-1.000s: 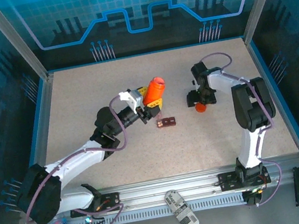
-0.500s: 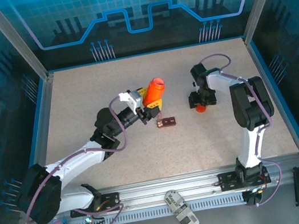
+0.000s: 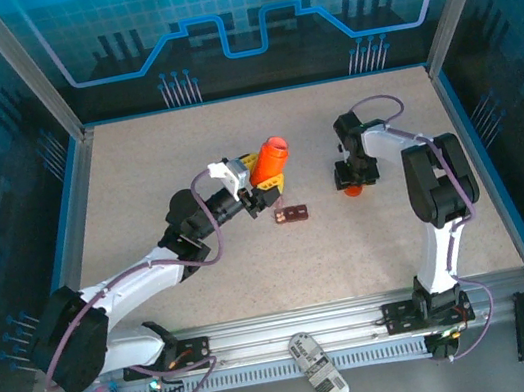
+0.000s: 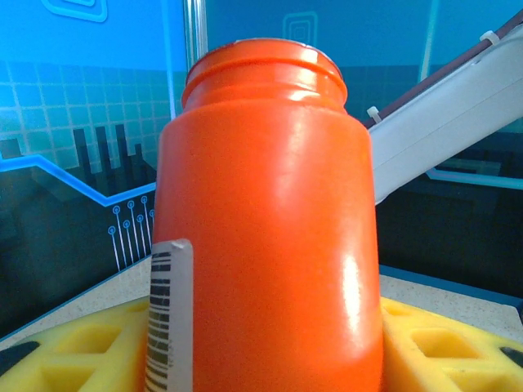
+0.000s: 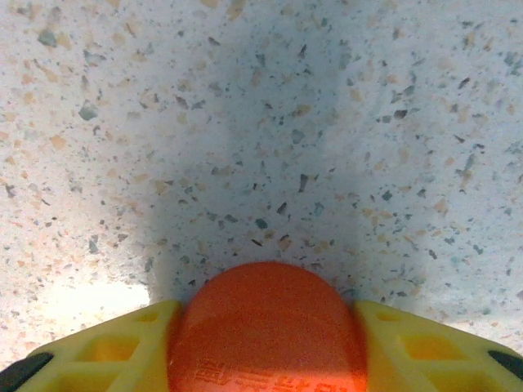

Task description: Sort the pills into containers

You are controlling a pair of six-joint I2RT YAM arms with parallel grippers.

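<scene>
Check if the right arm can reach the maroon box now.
Probably yes: the maroon box lies close to the right gripper, nothing between them, though its fingers grip the orange cap.

Bare tabletop (image 3: 135, 168) lies open left and near; the orange bottle (image 3: 271, 159), containers (image 3: 292, 214) and orange cap (image 3: 354, 191) crowd the middle.

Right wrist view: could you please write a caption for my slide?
Right gripper with yellow fingers pinching a round orange plastic cap on the speckled table.
</scene>
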